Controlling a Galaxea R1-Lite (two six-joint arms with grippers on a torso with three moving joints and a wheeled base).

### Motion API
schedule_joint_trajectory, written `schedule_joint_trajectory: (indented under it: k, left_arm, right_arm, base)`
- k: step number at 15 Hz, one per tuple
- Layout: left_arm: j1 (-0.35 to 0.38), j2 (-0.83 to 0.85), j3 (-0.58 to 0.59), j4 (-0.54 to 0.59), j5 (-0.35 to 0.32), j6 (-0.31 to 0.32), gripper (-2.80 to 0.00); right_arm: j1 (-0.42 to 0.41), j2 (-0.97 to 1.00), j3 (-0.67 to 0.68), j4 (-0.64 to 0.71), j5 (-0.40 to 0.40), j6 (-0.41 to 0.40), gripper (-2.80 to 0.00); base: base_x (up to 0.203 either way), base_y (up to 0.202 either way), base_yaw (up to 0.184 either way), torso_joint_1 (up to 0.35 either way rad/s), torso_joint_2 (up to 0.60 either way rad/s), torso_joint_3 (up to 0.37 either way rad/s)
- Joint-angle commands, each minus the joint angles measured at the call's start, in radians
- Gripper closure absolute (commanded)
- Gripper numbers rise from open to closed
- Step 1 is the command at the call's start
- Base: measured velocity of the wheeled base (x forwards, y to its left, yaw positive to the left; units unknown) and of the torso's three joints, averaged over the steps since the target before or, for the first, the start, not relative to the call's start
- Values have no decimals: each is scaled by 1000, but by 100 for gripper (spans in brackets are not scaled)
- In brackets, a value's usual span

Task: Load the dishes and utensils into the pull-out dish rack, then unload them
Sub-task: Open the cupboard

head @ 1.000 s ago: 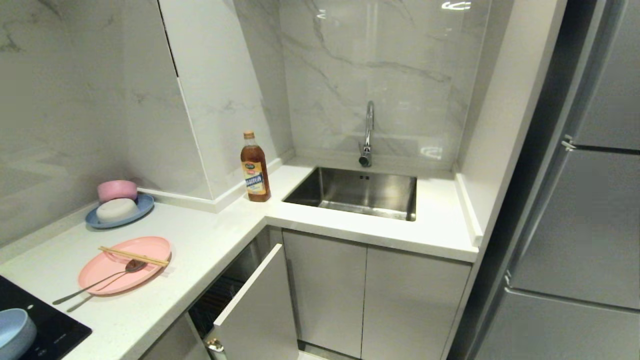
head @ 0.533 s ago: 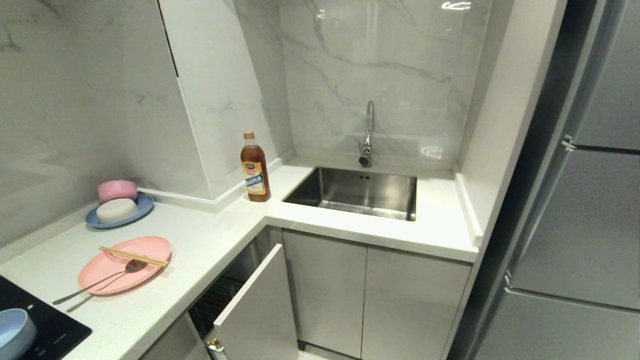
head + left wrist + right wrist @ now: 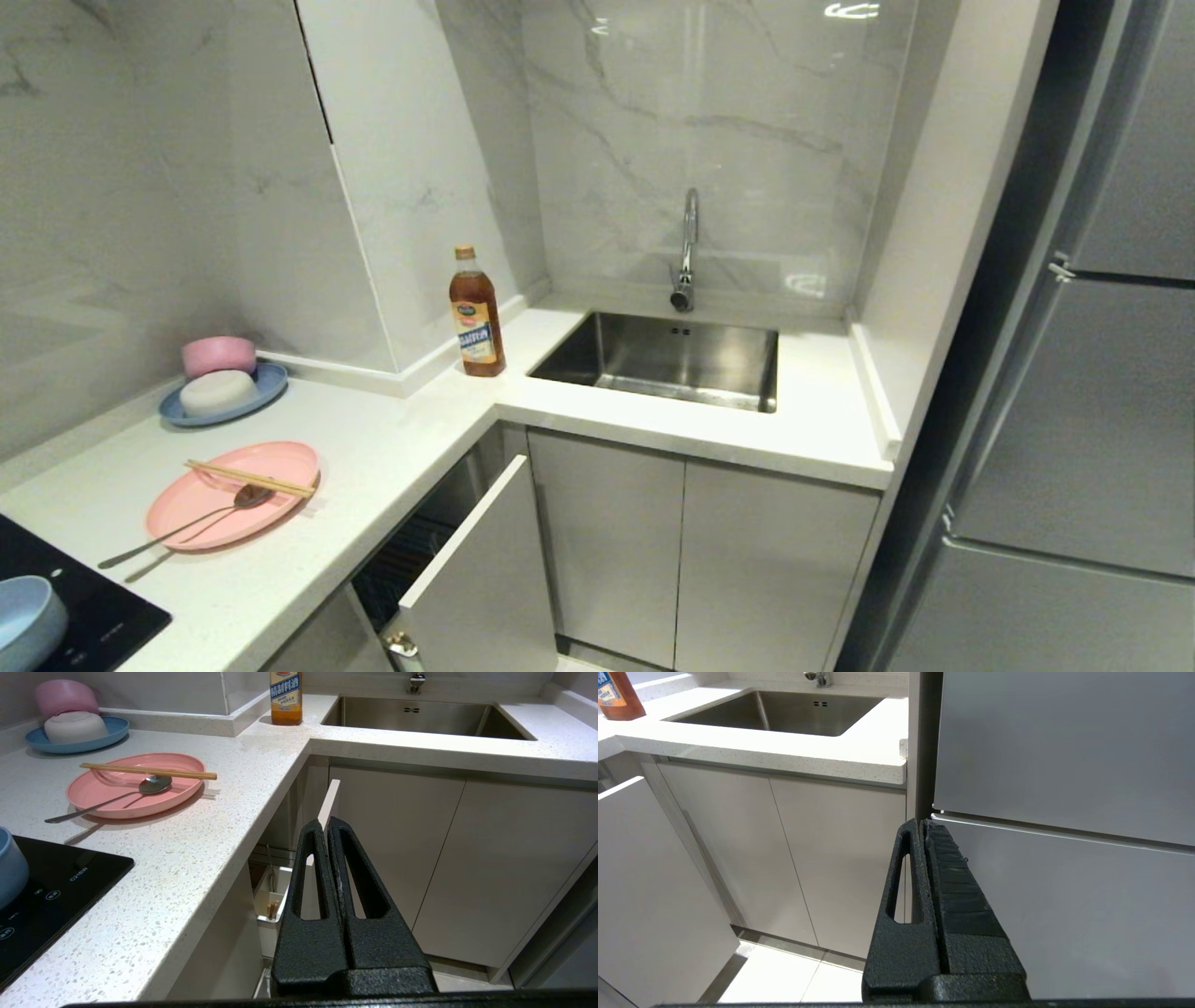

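Pink plate (image 3: 233,495) lay on counter (image 3: 392,448), chopsticks (image 3: 250,478) and spoon (image 3: 187,525) across it; rack (image 3: 467,579) partly out. Left gripper (image 3: 327,823), right gripper (image 3: 922,826) parked, jaws together. Loading not begun; next: pull rack fully.

A brown bottle (image 3: 476,315) with an orange label stands on the white counter (image 3: 392,448) near the frame's centre. Right of it lies a steel sink (image 3: 667,361) with a chrome tap (image 3: 686,250) behind. At left, a blue plate (image 3: 224,397) carries a white bowl (image 3: 217,390) turned over, a pink bowl (image 3: 218,355) behind. A black cooktop (image 3: 89,611) fills the lower left corner, a grey fridge (image 3: 1092,373) the right edge.
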Motion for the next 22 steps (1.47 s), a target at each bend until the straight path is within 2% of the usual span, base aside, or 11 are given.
schedule_joint_trajectory:
  k: [1,4,8,12,17,19,22]
  left_arm:
    - [0,-2,2,0,0,2,0]
    - [0,-2,-23,2,0,6,0]
    - [0,77,-371,139,-11,3,0]
    - [-11,314,-620,185,-45,13,0]
    - [-74,642,-862,221,5,32,0]
    - [-114,779,-957,315,31,35,0]
    - [-183,980,-1130,663,31,23,0]
  right_arm:
    - [0,1,2,0,0,0,0]
    - [0,1,2,0,0,0,0]
    - [0,1,2,0,0,0,0]
    - [0,1,2,0,0,0,0]
    - [0,1,2,0,0,0,0]
    - [0,1,2,0,0,0,0]
    - [0,1,2,0,0,0,0]
  base:
    - [0,0,0,0,0,0]
    - [0,0,0,0,0,0]
    - [0,0,0,0,0,0]
    - [0,0,0,0,0,0]
    - [0,0,0,0,0,0]
    - [0,0,0,0,0,0]
    - [0,0,0,0,0,0]
